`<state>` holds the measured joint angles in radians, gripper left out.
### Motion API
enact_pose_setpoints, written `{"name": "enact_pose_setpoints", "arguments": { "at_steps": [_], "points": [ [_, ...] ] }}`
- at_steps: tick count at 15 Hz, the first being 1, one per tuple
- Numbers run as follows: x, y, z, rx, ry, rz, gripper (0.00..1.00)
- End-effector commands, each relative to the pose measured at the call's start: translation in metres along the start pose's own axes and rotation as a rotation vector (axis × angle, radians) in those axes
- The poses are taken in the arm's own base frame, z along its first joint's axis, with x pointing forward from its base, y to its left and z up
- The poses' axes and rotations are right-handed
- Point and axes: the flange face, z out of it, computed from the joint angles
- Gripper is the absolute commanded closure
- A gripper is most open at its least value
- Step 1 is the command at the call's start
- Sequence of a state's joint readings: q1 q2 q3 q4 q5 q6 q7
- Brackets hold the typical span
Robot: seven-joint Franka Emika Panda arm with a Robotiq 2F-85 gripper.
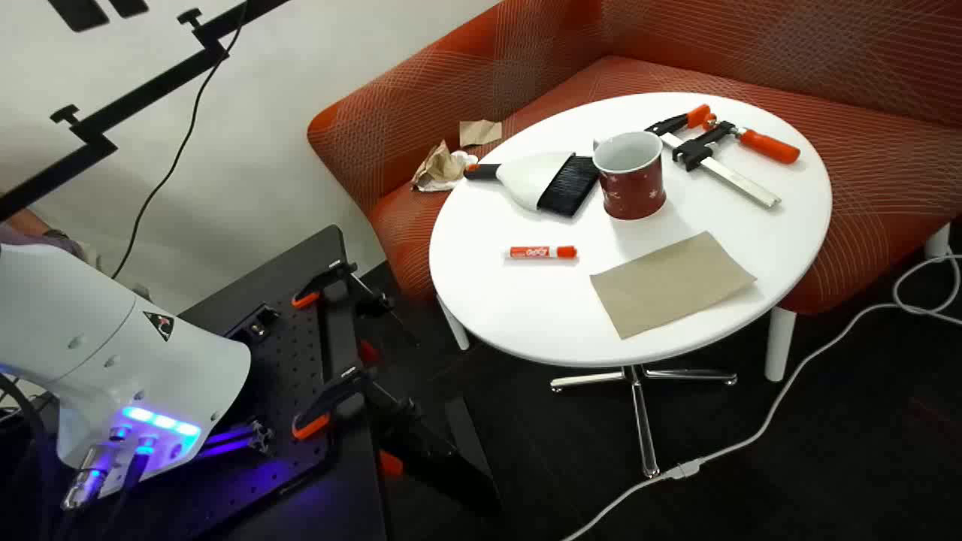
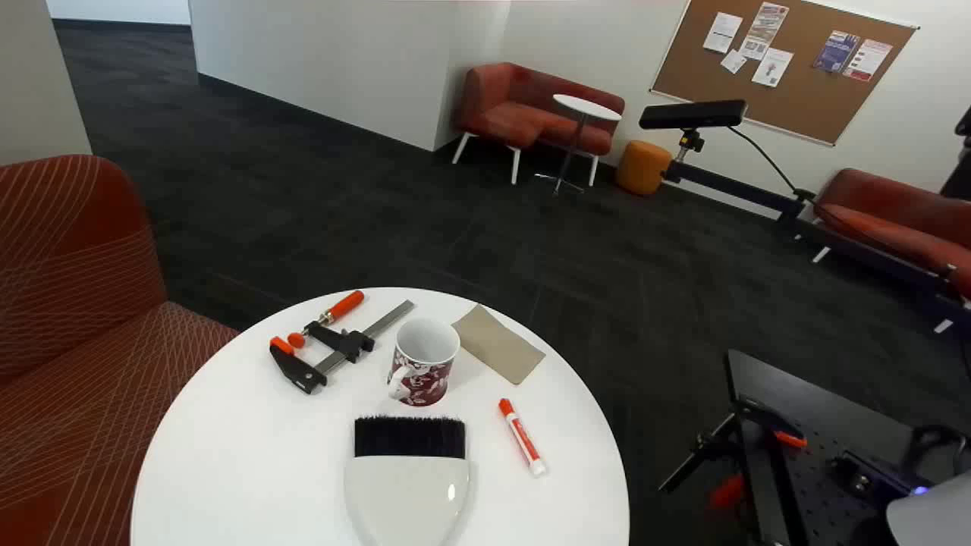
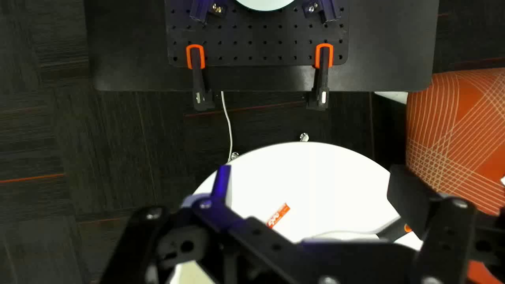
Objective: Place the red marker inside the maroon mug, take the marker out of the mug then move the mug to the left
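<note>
A slim red-and-white plastic marker (image 1: 541,252) lies on a round white table (image 1: 481,297) near an upright, cylindrical maroon ceramic mug (image 1: 635,191); the black metal gripper (image 3: 309,183) gapes empty, so placing, removing and the leftward move all appear undone.

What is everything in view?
Red marker: one, red and white, table.
Maroon mug: one, dark red, table.
Brush: one, white and black, beside mug.
Bar clamp: one, black and orange, table.
Sheet: one, tan, table.
Table: one, white, beside sofa.
Sofa: one, reddish, beside table.
Scraps: several, brown and white, sofa.
Cable: one, white, floor.
Bench: one, black, under arm.
Bench clamps: two, black-orange, bench.
Far sofas: two, red, background.
Far table: one, white, background.
Stool: one, orange, background.
Noticeboard: one, brown, wall.
Camera: at least one, black, boom.
Arm: one, white, bench.
Gripper: one, black, open, wrist view.
</note>
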<state>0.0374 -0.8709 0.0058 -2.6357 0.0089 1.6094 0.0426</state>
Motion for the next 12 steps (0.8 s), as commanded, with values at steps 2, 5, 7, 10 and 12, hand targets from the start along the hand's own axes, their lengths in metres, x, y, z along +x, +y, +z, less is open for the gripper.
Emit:
{"name": "enact_pose_setpoints", "arguments": {
  "at_steps": [2,5,7,10,12],
  "points": [
    [0.0,0.0001,-0.0004,0.0,-0.001,0.0,0.0],
    [0.0,0.0001,-0.0004,0.0,-0.001,0.0,0.0],
    [0.0,0.0001,-0.0004,0.0,-0.001,0.0,0.0],
    [0.0,0.0001,-0.0004,0.0,-0.001,0.0,0.0],
    [0.0019,-0.001,0.0018,-0.001,0.002,0.01,0.0]
  ]
}}
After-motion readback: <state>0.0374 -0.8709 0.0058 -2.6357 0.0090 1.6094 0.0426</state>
